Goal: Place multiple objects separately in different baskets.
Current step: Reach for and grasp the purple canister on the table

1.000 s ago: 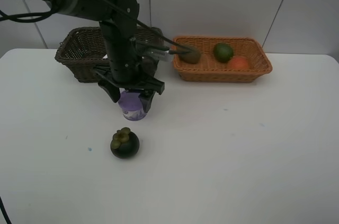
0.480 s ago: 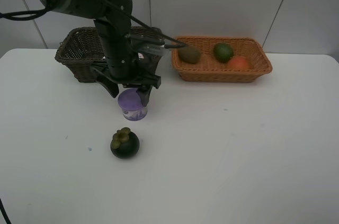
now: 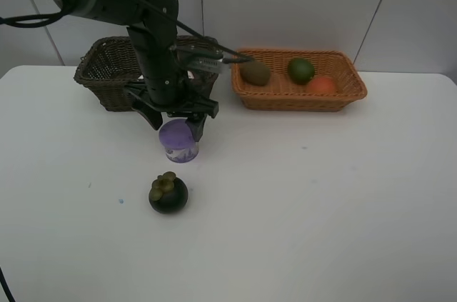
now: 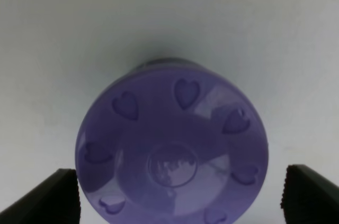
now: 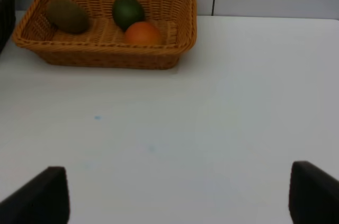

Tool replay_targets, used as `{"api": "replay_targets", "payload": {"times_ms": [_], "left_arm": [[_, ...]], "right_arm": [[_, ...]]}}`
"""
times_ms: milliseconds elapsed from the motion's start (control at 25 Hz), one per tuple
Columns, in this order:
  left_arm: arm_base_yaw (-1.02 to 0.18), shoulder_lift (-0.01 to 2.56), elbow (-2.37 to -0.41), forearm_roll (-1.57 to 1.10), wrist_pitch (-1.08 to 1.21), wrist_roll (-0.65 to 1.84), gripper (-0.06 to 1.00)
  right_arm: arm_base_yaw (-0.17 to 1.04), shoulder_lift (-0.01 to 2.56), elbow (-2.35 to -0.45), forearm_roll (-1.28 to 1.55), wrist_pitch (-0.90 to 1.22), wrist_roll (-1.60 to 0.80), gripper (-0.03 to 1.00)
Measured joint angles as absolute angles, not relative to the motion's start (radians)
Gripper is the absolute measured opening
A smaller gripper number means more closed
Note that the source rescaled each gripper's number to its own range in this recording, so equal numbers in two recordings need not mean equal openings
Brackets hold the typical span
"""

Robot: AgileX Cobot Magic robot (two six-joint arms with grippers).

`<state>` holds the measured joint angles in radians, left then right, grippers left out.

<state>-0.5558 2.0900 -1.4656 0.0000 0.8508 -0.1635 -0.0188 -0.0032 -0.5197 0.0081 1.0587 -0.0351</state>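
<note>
Exterior high view: the left gripper (image 3: 173, 118) hangs spread wide just above the purple-lidded round tub (image 3: 178, 141), its fingers flanking the lid without grasping it. A dark round mangosteen (image 3: 168, 193) sits on the white desk (image 3: 321, 209) nearer the camera. The brown kiwi (image 3: 255, 73), green lime (image 3: 301, 70) and orange-red fruit (image 3: 323, 85) lie in the light orange-tan wicker basket (image 3: 300, 98); the dark brown wicker basket (image 3: 107, 73) stands to its left. The right gripper (image 5: 175, 195) is released, empty.

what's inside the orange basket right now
The orange basket holds a kiwi, a lime and an orange-red fruit. Its near wall hides part of the floor.
</note>
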Motion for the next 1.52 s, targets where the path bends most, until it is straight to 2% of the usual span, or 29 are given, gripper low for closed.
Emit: {"api": "replay_targets", "payload": {"times_ms": [720, 1520], "left_arm": [[-0.555, 2.152, -1.464, 0.0, 0.897, -0.163, 1.0], [-0.543, 2.16, -1.464, -0.008, 0.794, -0.163, 1.0]], "right_arm": [[-0.019, -0.003, -0.52, 0.008, 1.059, -0.035, 1.0], [-0.019, -0.003, -0.52, 0.008, 1.059, -0.035, 1.0]]}}
